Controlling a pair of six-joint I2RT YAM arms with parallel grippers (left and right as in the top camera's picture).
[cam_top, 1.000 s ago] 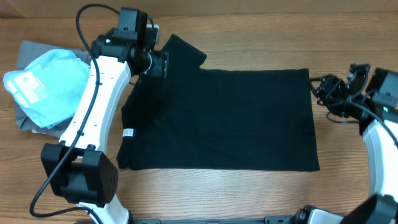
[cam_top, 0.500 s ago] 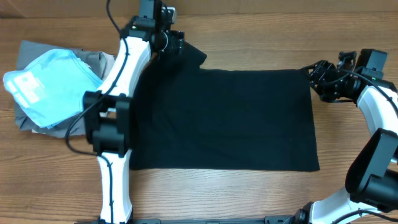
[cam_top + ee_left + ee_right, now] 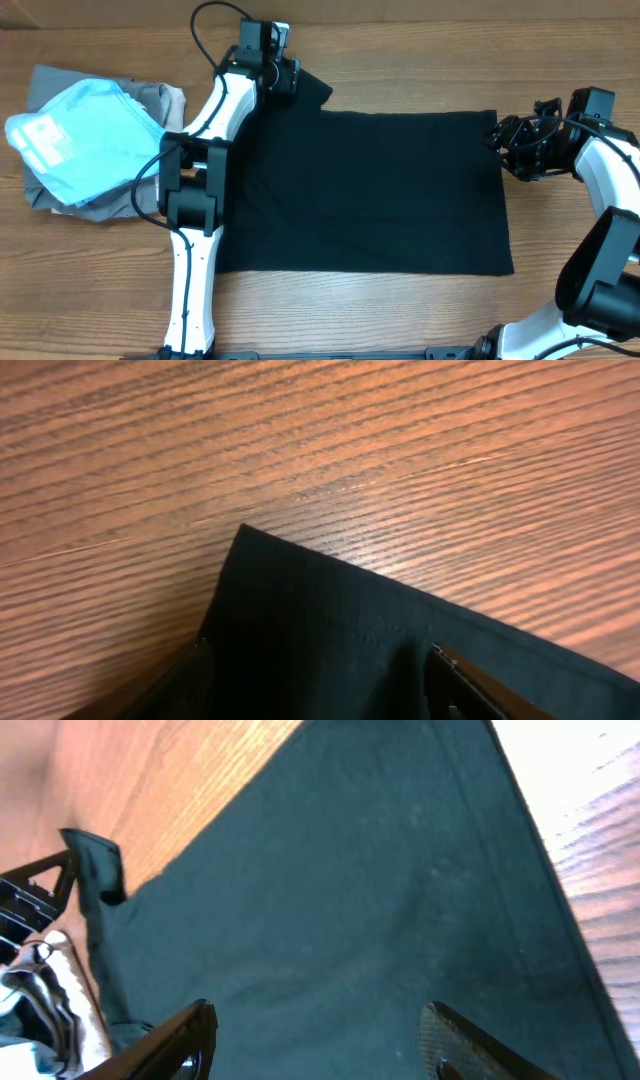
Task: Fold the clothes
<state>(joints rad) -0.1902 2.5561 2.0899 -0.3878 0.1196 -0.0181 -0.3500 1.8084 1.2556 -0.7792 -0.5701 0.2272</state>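
As it hovers, left end effector (image 3: 288,78) straddles T-shirt (image 3: 370,190) sleeve.

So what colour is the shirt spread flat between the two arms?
Plain black; the T-shirt shows best in the overhead view.

Between the fingertips of your left gripper (image 3: 320,675), the black T-shirt (image 3: 380,630) is matt, soft cloth with a fine stitched hem line. The table (image 3: 300,450) just beyond those tips is smooth finished wood, tight-grained, with a warm sheen. Your right gripper (image 3: 320,1040) has dull, dark fingers (image 3: 175,1040) over matt fabric with faint specks. Well off from the left gripper, away from the right one, the light blue garment (image 3: 75,140) looks smoother and slightly shiny, lying on flat grey garments (image 3: 165,100). The arm shells (image 3: 195,290) are glossy white plastic.
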